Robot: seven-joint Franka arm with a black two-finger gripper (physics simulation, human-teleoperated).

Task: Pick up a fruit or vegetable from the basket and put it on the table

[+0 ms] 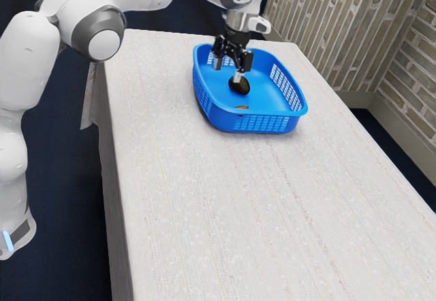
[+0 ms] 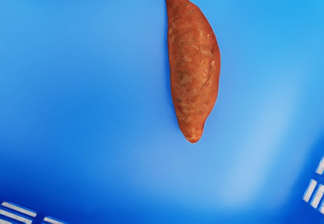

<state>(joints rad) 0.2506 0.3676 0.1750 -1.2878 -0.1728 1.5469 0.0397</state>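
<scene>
My gripper (image 1: 228, 71) hangs over the blue basket (image 1: 253, 122), its two fingers apart and nothing visibly held between them. A dark, avocado-like item (image 1: 240, 86) lies on the basket floor, close below one fingertip; whether they touch I cannot tell. Nearer the basket's front wall, a small orange-brown piece (image 1: 242, 107) shows just above the rim, mostly hidden by it. In the wrist view a reddish-brown sweet potato (image 2: 195, 67) with tapered ends lies on the smooth blue basket floor (image 2: 101, 92).
The basket stands toward the far end of a long table with a pale cloth (image 1: 225, 212). Its slotted side walls rise around the fingers. A brick wall (image 1: 347, 28) runs beyond the table at the exterior view's upper right.
</scene>
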